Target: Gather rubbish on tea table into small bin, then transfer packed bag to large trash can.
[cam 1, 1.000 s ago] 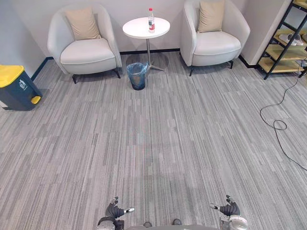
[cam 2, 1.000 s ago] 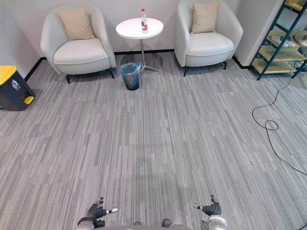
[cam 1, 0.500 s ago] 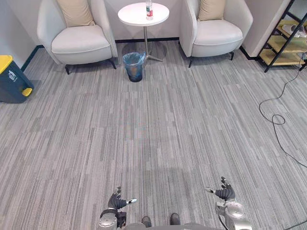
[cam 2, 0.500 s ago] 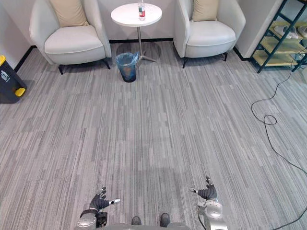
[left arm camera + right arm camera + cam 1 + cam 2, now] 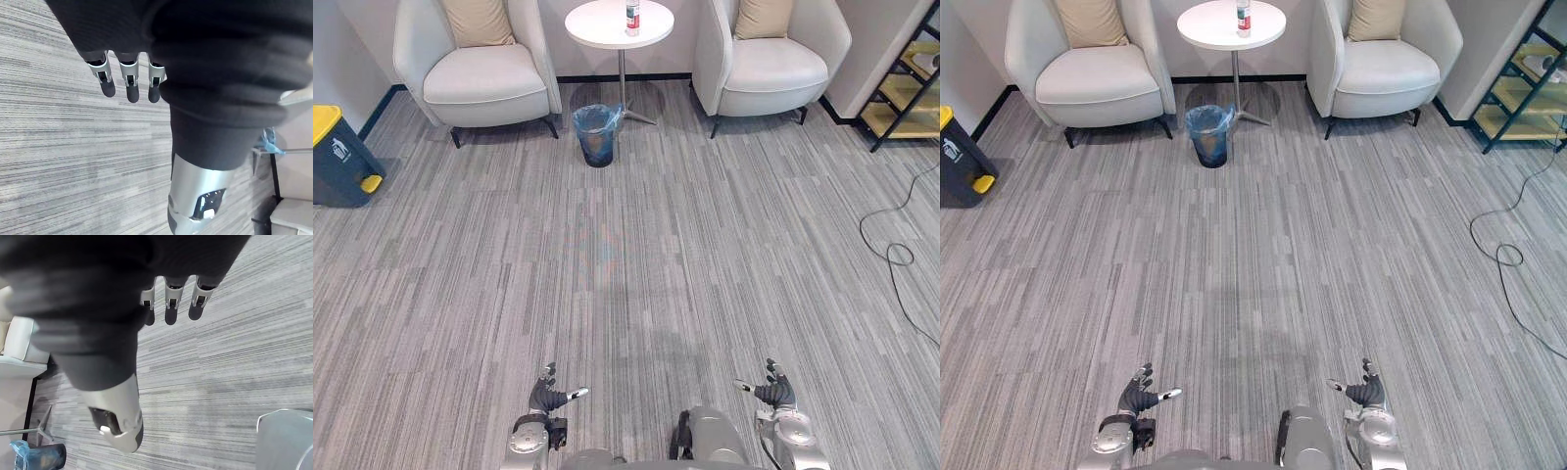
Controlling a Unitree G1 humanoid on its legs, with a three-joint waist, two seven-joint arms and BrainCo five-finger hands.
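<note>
Left eye view: at ten o'clock I see the dark large trash can with a yellow lid (image 5: 337, 157). My left hand (image 5: 548, 396), at seven, hangs loosely spread and empty. At twelve, the small blue-bagged bin (image 5: 597, 133) stands before the round white tea table (image 5: 599, 23), with a red-labelled clear bottle (image 5: 632, 16) upright on it. My right hand (image 5: 774, 394), at five, is equally loose and empty.

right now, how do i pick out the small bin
At the far wall two pale armchairs flank a round white table. The small bin stands on the carpet by the table's foot. Its blue bag liner sets it apart from the dark, yellow-lidded trash can at the left.
</note>
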